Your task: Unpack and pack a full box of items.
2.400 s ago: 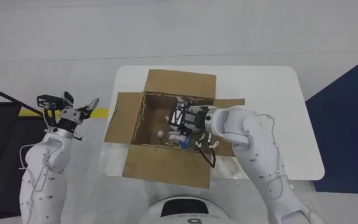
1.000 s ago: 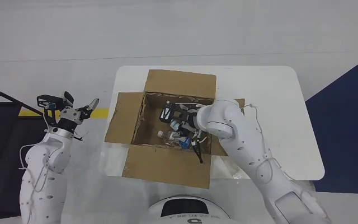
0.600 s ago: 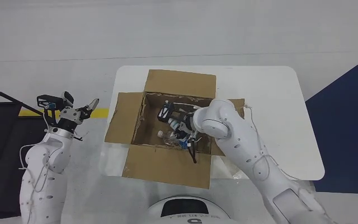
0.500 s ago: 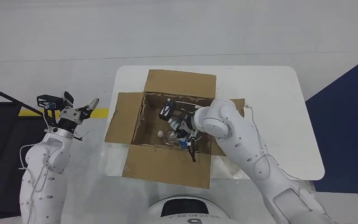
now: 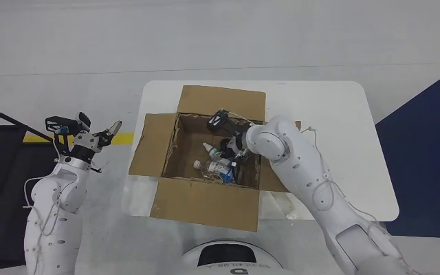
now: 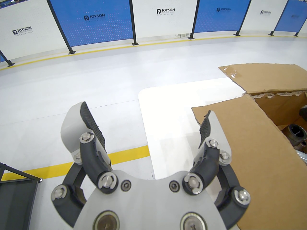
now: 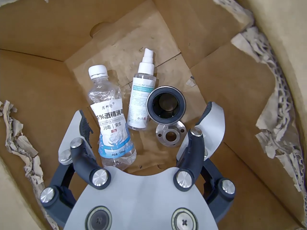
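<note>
Since the earlier frames the right arm has moved lower in the box. The left arm has kept its place off the table's left side.

Right gripper point(image 7: 145, 112): jaws spread wide, nothing between them. In the top view it point(image 5: 221, 122) hangs over the far part of the open cardboard box point(image 5: 223, 102), pointing down into it.

Left gripper point(image 6: 145, 108): jaws spread, empty. In the top view it point(image 5: 100, 122) is held over the floor, well apart from the box, beyond the left edge of the white table point(image 5: 330, 124).

Box contents, from the right wrist view: four items lie on the box floor point(image 7: 153, 25).
- A clear bottle point(image 7: 110, 120) with a white cap and a blue-and-white label lies on its side; it also shows in the top view point(image 5: 213, 166).
- A small spray bottle point(image 7: 142, 89) lies on its side just beside the clear bottle, nozzle pointing the same way as the cap.
- A dark-rimmed metal cylinder and a separate flanged ring sit just beside the spray bottle's base.

The box flaps are folded outward, and their inner edges are torn and ragged. The box sits on the left half of the table.
</note>
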`<action>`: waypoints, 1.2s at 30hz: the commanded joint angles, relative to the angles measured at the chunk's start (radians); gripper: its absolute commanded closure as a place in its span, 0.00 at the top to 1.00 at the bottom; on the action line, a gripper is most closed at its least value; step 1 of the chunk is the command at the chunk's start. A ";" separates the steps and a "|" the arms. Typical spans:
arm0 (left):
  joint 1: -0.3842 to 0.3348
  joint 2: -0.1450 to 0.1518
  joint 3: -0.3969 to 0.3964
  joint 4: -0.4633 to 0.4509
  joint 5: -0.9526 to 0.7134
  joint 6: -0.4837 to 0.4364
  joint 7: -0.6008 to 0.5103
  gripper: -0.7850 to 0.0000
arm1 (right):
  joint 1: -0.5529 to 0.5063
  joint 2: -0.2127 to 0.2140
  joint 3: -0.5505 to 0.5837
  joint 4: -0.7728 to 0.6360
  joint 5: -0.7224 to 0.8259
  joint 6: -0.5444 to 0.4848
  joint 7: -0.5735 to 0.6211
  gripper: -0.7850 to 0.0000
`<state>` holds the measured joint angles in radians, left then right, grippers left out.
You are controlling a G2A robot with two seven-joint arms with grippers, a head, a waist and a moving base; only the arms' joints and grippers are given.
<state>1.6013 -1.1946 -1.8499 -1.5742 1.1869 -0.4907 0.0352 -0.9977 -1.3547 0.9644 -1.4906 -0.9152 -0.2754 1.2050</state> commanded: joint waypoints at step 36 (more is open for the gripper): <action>0.000 0.000 0.000 0.000 0.000 0.000 0.000 1.00 | 0.239 -0.086 -0.236 0.389 0.049 0.114 -0.032 0.00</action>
<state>1.6013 -1.1946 -1.8499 -1.5742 1.1869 -0.4907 0.0352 -0.7541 -1.4418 0.7353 -1.0803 -0.8294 -0.1815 1.1727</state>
